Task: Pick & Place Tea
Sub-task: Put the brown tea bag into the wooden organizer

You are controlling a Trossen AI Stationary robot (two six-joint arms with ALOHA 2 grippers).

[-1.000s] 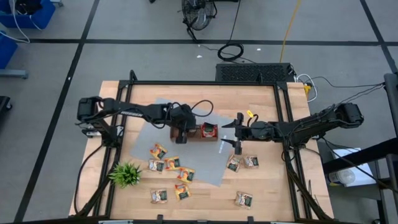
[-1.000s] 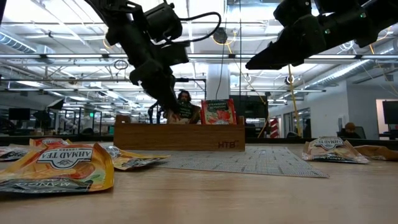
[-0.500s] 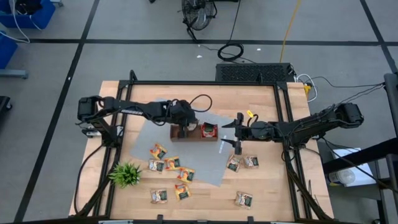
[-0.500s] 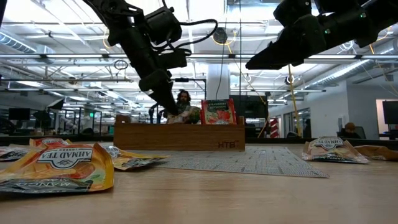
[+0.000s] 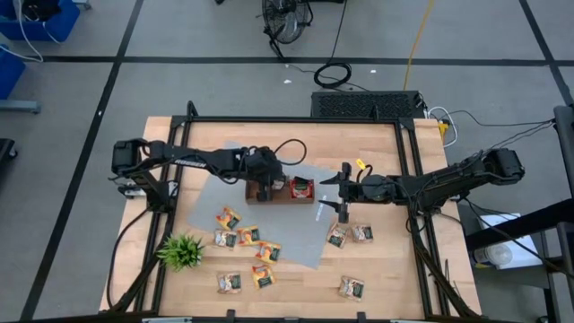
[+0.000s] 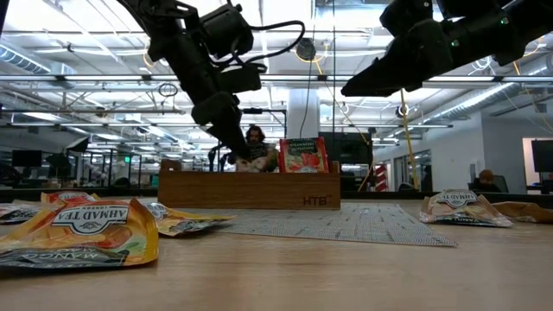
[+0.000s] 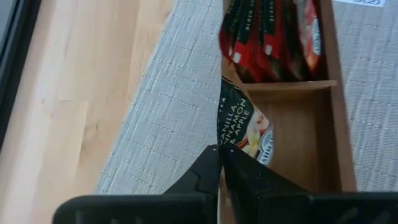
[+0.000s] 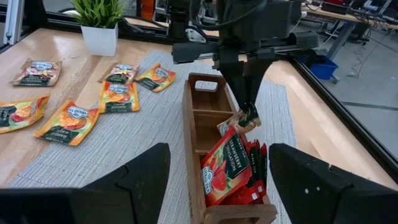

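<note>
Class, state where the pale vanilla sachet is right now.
The vanilla sachet is pinched in the left gripper over the middle compartment of the wooden tray, beside the red sachets in the end compartment.

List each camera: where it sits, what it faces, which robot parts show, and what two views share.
High view: overhead, straight down on the table; both arms show.
Low view: at tabletop height, facing the wooden tray and room; both arms hang above.
Left wrist view: on the left arm, looking down at the tray; left tool pinches a pale sachet.
Right wrist view: on the right arm, facing the tray end-on; right tool fingers spread.
Shared: both wrist views show the red sachets.
</note>
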